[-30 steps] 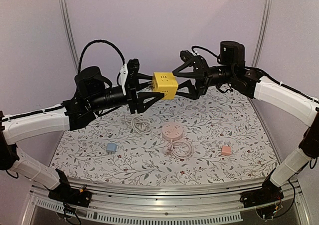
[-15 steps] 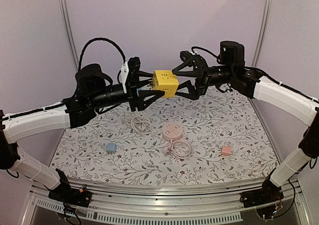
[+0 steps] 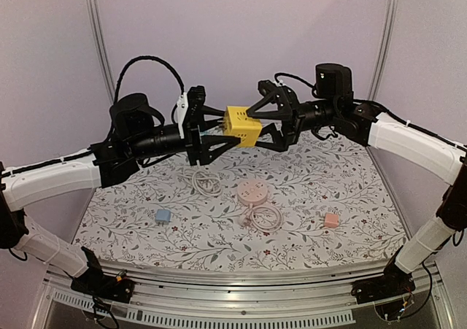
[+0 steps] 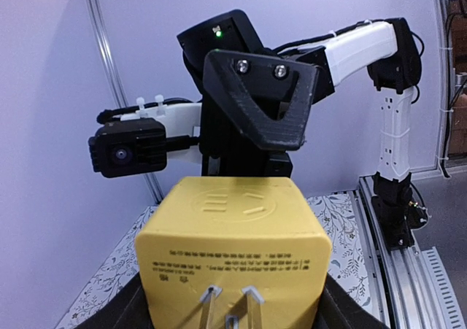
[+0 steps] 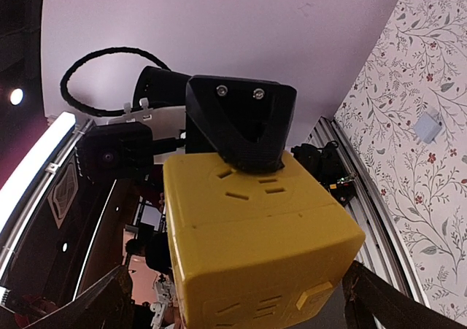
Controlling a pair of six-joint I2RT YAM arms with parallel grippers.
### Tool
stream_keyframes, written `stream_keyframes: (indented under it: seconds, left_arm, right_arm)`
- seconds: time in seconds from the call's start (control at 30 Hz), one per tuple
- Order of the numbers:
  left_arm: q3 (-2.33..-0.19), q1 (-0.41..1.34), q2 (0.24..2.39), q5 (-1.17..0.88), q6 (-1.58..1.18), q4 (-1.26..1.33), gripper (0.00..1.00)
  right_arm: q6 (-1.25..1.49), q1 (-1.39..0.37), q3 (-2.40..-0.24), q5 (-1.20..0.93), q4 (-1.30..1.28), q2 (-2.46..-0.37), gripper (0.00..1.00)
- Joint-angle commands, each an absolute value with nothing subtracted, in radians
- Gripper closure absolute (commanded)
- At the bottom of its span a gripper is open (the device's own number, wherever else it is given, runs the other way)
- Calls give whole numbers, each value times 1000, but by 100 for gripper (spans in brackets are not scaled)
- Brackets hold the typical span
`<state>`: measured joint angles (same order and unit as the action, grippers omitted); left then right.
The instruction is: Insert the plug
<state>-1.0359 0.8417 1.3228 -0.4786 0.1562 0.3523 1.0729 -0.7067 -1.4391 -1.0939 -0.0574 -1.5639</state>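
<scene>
The yellow plug cube [image 3: 241, 125] is hanging in mid-air, lifted but not yet inserted.
The left gripper [image 3: 228, 128] is clamping it with its fingers well above the worktop [image 3: 350, 190], prongs pointing back at the left wrist. The right gripper [image 3: 254, 126] is holding its fingers spread wide around the far side, apparently not gripping. The pink socket strip [image 3: 252, 192] is lying below — the mating is all left to do.
</scene>
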Motion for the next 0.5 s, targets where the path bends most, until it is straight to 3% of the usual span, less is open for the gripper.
stream_keyframes:
  seconds: [0.0, 0.47]
  left_arm:
    - [-1039, 851, 1297, -473, 145, 388, 100]
    - [-1038, 851, 1261, -459, 131, 403, 100]
  right_arm:
    - [1083, -713, -1431, -1106, -29, -1588, 1]
    - [1102, -713, -1438, -1114, -12, -1593, 1]
